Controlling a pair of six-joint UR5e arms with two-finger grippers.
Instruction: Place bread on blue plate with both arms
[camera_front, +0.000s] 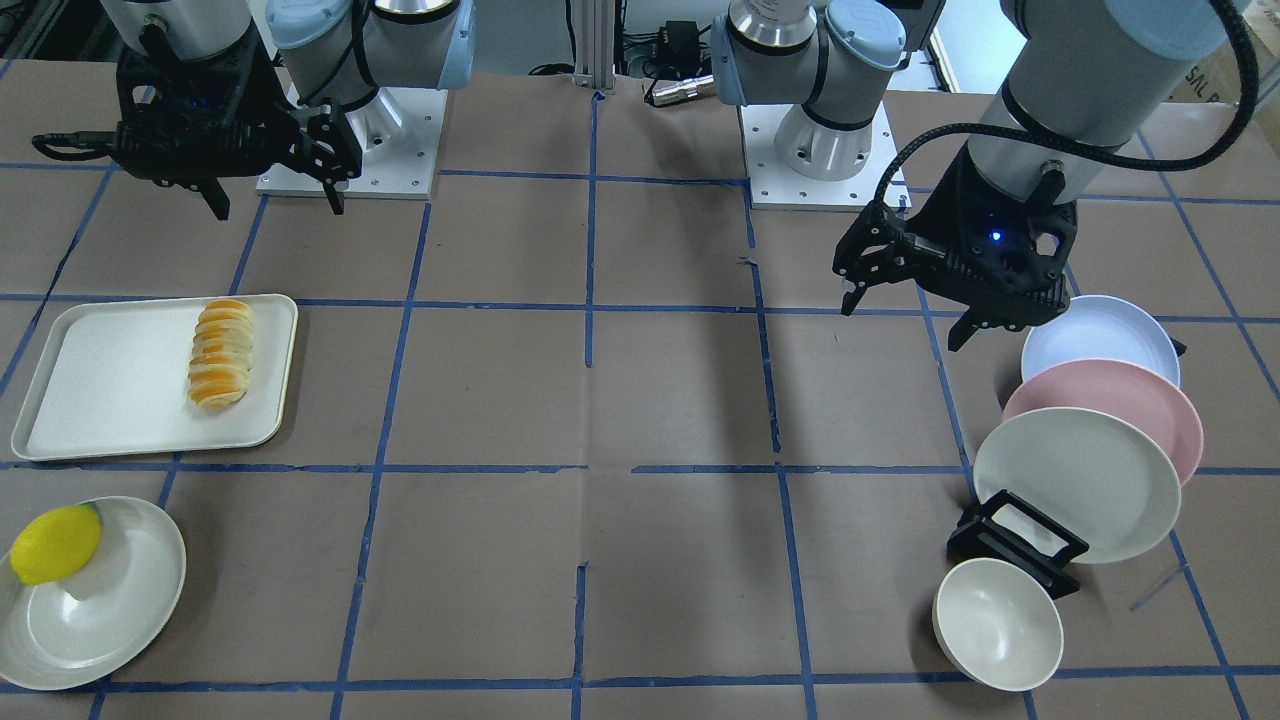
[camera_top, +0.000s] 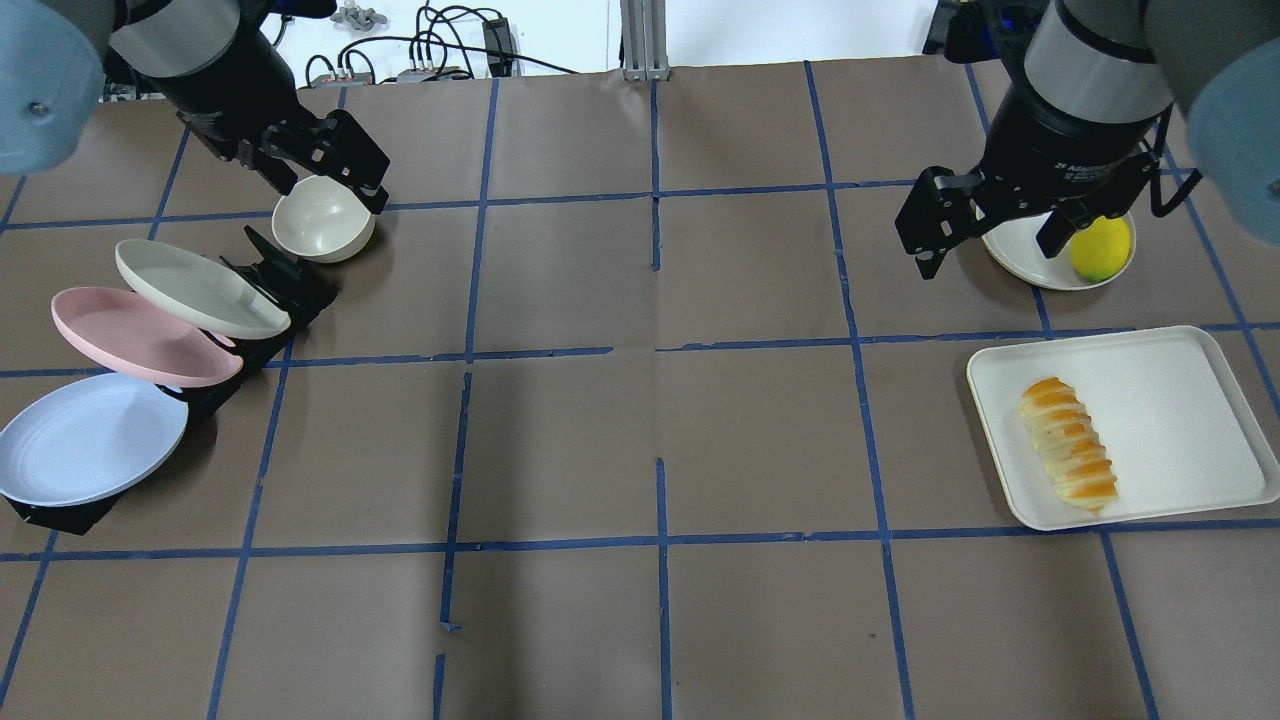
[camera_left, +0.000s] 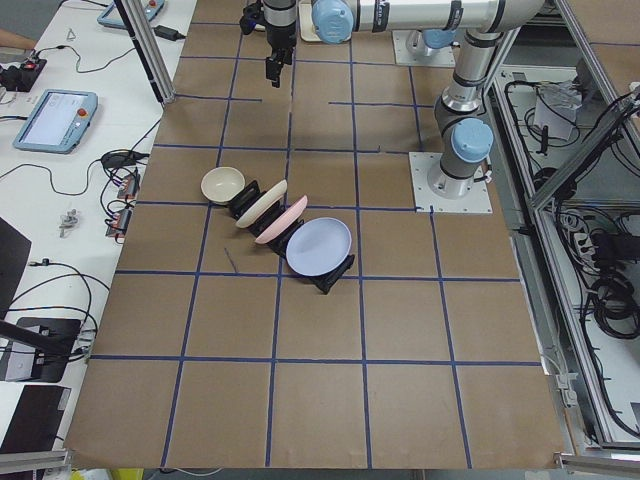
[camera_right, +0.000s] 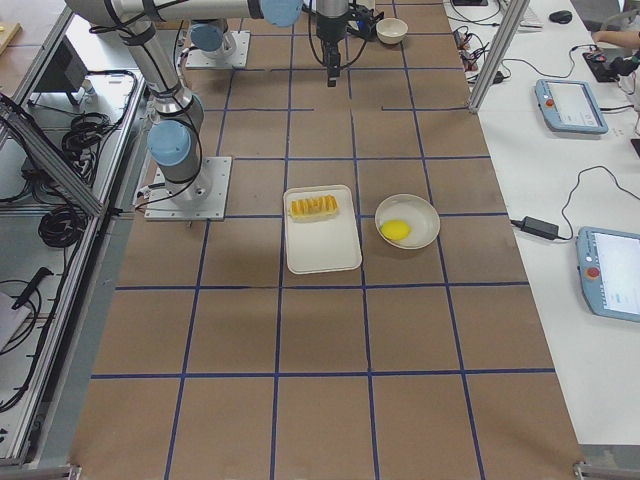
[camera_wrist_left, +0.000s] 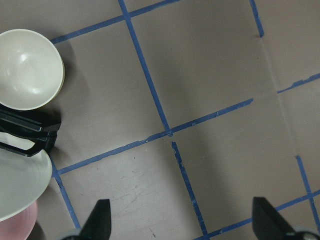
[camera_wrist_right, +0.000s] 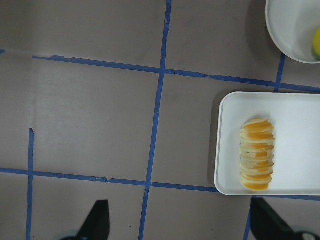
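Note:
The bread (camera_front: 222, 352) lies along the inner side of a white tray (camera_front: 110, 400); it also shows in the overhead view (camera_top: 1068, 455) and the right wrist view (camera_wrist_right: 257, 154). The blue plate (camera_front: 1098, 338) leans in a black rack, last in the row nearest the robot (camera_top: 85, 438). My left gripper (camera_front: 905, 318) is open and empty, hovering beside the rack (camera_top: 322, 172). My right gripper (camera_front: 278, 208) is open and empty, held high, apart from the tray (camera_top: 985, 255).
A pink plate (camera_front: 1120, 400) and a cream plate (camera_front: 1075, 480) lean in the same rack (camera_front: 1015, 540). A cream bowl (camera_front: 997, 623) sits at the rack's far end. A yellow lemon (camera_front: 55, 543) rests on a white plate (camera_front: 110, 610) beyond the tray.

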